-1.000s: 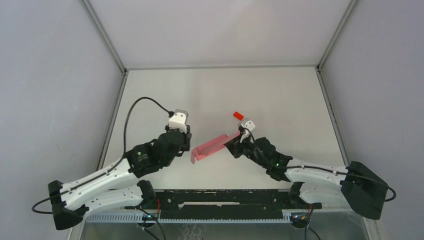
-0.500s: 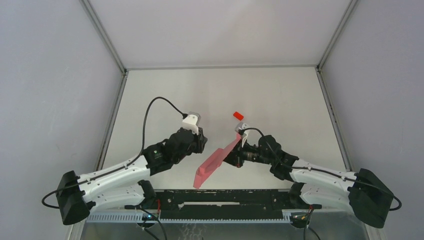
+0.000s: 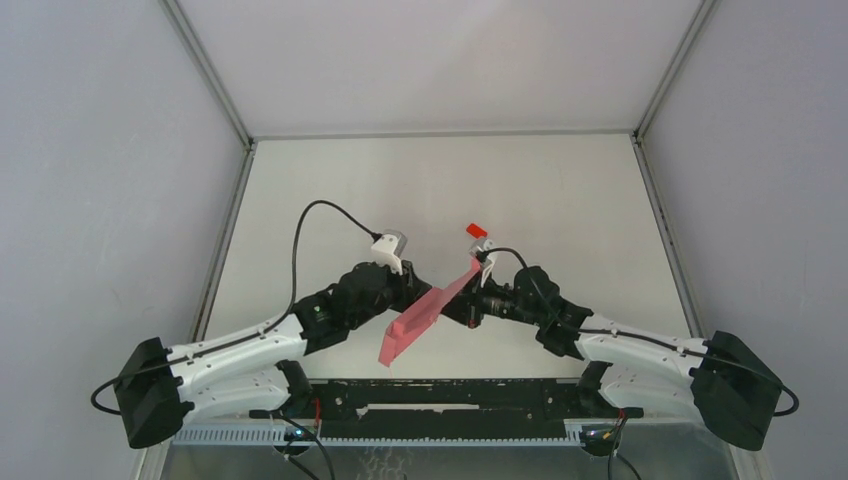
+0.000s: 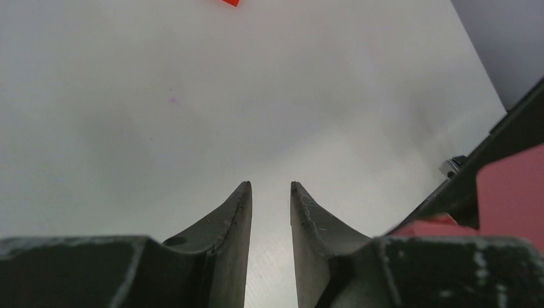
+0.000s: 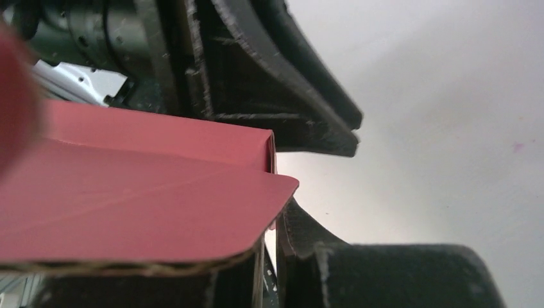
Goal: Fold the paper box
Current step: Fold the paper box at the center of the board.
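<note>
**A:** Status: the right tool [image 5: 282, 186] is pinching the paper box [image 3: 425, 312] by one rounded flap corner. The rest of the sheet slants away toward the near edge of the desk [image 3: 560, 200], about midway along it and apparently lifted clear.

**B:** And the left tool [image 4: 270, 187]?

**A:** Its fingers are slightly apart with nothing between them. The pink panel is just to its right, and I cannot tell whether they touch.

**B:** Failure modes?

**A:** (1) The hold is small and at the edge. If the left tool pushes sideways, the card could pivot or slip out. (2) The gap in the left tool is narrow. If it comes in off-line, a finger would hit the panel face-on and crease it away from the scored folds. (3) The free end is unsupported. It may sag onto the desk and buckle if the arms lower.

**B:** The red block [image 3: 476, 230]?

**A:** It sits just beyond the box's far end. A swing that way could knock it.
</note>
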You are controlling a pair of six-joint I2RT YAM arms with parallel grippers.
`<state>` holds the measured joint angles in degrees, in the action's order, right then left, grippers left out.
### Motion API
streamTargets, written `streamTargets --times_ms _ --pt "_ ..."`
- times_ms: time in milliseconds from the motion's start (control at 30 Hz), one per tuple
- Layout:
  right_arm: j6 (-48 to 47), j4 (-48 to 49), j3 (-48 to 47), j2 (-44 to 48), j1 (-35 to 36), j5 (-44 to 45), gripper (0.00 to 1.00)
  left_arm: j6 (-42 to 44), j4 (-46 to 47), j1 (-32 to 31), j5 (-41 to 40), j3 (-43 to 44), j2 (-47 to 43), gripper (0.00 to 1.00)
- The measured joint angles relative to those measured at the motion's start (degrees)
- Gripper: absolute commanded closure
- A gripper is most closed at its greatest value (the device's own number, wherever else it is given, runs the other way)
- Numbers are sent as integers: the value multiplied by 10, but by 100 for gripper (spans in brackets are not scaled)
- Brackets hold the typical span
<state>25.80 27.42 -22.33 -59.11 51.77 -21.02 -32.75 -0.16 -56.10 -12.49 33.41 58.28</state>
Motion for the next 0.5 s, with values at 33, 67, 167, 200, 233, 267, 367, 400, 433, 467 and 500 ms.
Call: streamTargets --times_ms 33,67,167,200,233,267,367,400,433,467,500 --pt "-1 -2 -2 -3 0 9 92 -5 3 0 7 -6 -7 68" --pt "-1 -3 -5 -6 0 15 92 -9 6 0 12 -11 -14 68" --pt "-2 -9 -19 -23 1 34 92 -21 14 1 23 -21 -31 69" --pt "-2 -13 -25 -28 2 41 92 -24 15 2 25 -23 -37 70" --pt "-3 -17 -31 -35 4 50 93 -28 17 3 27 -26 -44 70" --pt "-6 -24 -38 -42 5 60 93 -30 18 3 28 -27 -50 70" --pt "-12 -47 -57 -57 12 87 93 -33 17 8 23 -28 -63 70" --pt "-13 -54 -62 -60 15 96 93 -33 16 9 21 -28 -64 70" --pt "-14 -59 -66 -61 17 104 93 -33 15 11 19 -28 -65 70" --pt "-15 -67 -71 -64 21 115 93 -33 14 11 18 -28 -65 70" --pt "-16 -73 -75 -66 24 123 93 -33 13 12 17 -28 -64 70"
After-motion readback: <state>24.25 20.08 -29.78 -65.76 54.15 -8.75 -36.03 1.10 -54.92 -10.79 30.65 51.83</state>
